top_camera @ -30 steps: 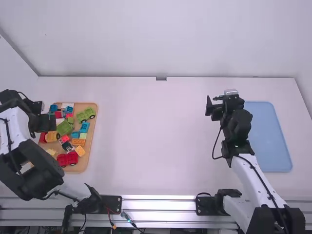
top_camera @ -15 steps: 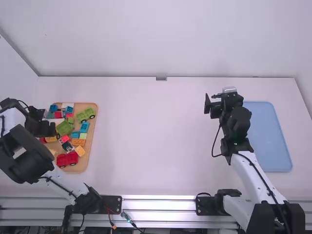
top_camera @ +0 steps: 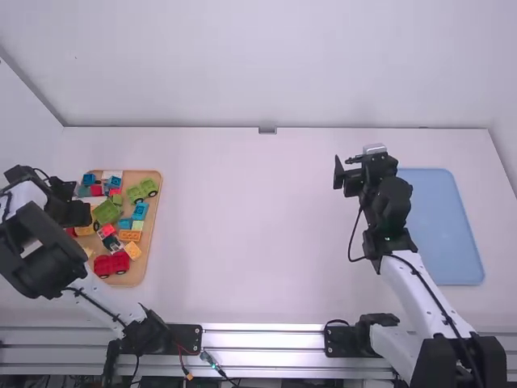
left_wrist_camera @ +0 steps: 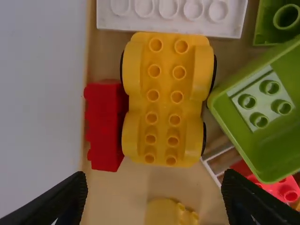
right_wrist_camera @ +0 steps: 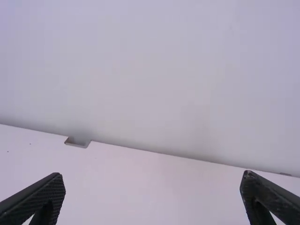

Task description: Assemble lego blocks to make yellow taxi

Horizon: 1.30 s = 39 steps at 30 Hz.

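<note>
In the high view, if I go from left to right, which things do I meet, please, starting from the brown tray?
Brown tray holding lego blocks → right gripper → blue tray.

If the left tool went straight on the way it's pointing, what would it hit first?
Probably the yellow wheeled block, ahead of the left tool, whose fingers are open. Depth is unclear, so it might meet the tan tray just beside it instead.

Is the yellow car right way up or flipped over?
Right way up: the yellow car has its studs facing up and black wheels at its sides.
</note>
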Motion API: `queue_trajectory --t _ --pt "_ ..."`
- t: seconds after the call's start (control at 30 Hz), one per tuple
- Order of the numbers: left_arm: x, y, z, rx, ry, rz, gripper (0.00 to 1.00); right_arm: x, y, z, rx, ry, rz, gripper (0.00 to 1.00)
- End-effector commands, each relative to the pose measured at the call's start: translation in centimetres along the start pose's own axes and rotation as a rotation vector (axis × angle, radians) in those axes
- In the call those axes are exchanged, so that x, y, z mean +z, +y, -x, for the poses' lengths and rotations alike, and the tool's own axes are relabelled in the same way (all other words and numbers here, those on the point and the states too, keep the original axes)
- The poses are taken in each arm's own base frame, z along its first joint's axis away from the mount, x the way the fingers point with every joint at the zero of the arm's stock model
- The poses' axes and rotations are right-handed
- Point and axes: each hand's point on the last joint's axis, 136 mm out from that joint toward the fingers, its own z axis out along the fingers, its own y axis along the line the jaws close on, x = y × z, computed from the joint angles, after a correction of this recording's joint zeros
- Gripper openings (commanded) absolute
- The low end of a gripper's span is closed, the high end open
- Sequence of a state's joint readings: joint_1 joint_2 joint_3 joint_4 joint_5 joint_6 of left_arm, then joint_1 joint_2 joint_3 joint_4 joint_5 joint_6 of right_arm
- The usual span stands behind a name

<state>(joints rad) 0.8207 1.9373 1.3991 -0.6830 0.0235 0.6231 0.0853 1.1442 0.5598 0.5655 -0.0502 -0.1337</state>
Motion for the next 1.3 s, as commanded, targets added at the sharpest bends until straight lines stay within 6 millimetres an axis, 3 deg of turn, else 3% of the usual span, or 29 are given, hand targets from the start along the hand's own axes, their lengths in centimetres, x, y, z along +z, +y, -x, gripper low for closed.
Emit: queue_trajectory --t 0.0,0.2,0.7,1.27 --pt "0.8 -0.9 -0.7 -0.004 0.009 -0.025 0.79 0.3 -0.3 1.4 0.000 -0.032 -0.005 0.99" --pt "1.6 -1.1 -0.7 -0.004 -0.011 -0.023 0.84 0.3 -0.2 1.5 0.001 -0.034 -0.004 0.99" --pt "2.8 -1.5 -0.7 -0.026 -0.050 -0.024 0.74 0.3 0.0 1.6 -0.001 -0.038 0.003 0.99" --pt "2.8 -1.0 0.1 -0.016 -0.083 -0.001 0.74 0.3 0.4 2.1 -0.003 -0.055 0.011 0.99"
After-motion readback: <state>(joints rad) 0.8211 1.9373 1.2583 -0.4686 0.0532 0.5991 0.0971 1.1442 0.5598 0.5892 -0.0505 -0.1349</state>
